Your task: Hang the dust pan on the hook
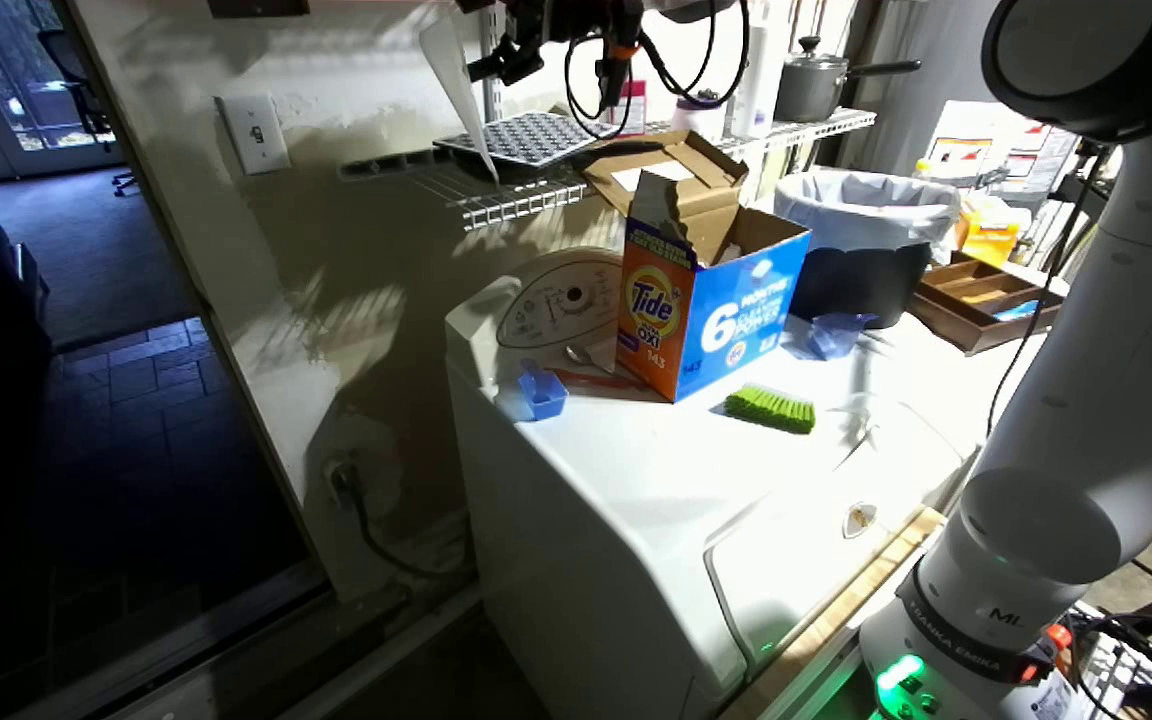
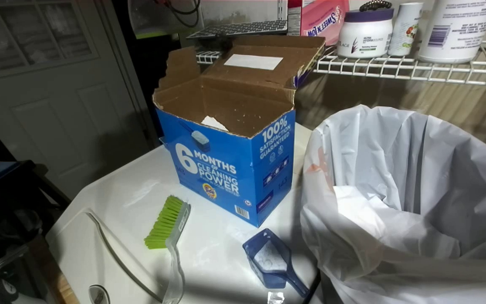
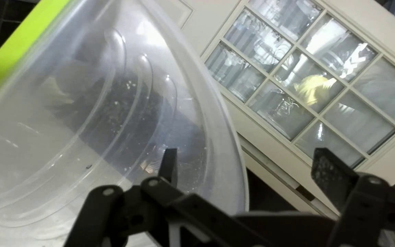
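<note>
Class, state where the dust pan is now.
The dust pan fills the left of the wrist view, partly behind the open gripper; in an exterior view it shows near the top, left of centre, its lower tip visually overlapping the wire shelf.

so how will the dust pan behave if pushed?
The dust pan is probably light: its plastic is see-through and looks thin. Moulded ridges suggest it's fairly stiff, and the shiny surface may be slippery.

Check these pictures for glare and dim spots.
In an exterior view, glare whitens the appliance's top; in an exterior view, the door is dim; in the wrist view, highlights streak the dust pan and bright patches mottle the window panes.
</note>
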Motion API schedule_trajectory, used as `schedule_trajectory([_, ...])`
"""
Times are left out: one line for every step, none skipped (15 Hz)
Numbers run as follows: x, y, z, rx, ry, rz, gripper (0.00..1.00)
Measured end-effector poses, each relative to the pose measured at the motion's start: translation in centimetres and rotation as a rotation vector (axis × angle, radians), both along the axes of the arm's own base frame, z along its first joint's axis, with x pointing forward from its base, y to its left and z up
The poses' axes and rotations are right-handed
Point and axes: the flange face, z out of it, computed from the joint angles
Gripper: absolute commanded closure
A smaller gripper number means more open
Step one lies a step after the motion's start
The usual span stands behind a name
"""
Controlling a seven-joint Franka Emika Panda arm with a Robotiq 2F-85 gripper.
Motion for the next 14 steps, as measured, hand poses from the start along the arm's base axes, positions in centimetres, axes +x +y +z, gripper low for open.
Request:
schedule_trajectory([-0.2, -0.1, 0.4, -0.018, -0.011, -0.008, 0.0])
schedule_trajectory([-0.4, -0.3, 0.7, -0.039, -0.022, -0.017, 0.0])
schedule_trajectory([-0.6, -0.5, 1.1, -0.061, -0.034, -0.03, 0.0])
schedule_trajectory([-0.8, -0.7, 1.5, -0.086, -0.047, -0.042, 0.0])
schedule_trajectory([-1.1, -1.0, 1.8, -0.115, -0.059, -0.055, 0.0])
schedule_trajectory([-1.3, -1.2, 2.1, -0.148, -0.071, -0.07, 0.0])
schedule_trajectory([-1.6, -1.5, 2.3, -0.183, -0.082, -0.084, 0.0])
schedule_trajectory([-1.9, -1.8, 2.5, -0.218, -0.095, -0.1, 0.0])
schedule_trajectory([-2.3, -2.1, 2.8, -0.249, -0.108, -0.113, 0.0])
schedule_trajectory([-2.6, -2.2, 3.1, -0.278, -0.122, -0.126, 0.0])
schedule_trajectory([-3.0, -2.4, 3.4, -0.303, -0.135, -0.138, 0.0])
schedule_trajectory([-3.4, -2.4, 3.8, -0.327, -0.15, -0.15, 0.0])
schedule_trajectory([-3.7, -2.4, 4.2, -0.346, -0.165, -0.161, 0.0])
schedule_trajectory([-4.1, -2.4, 4.6, -0.365, -0.181, -0.171, 0.0])
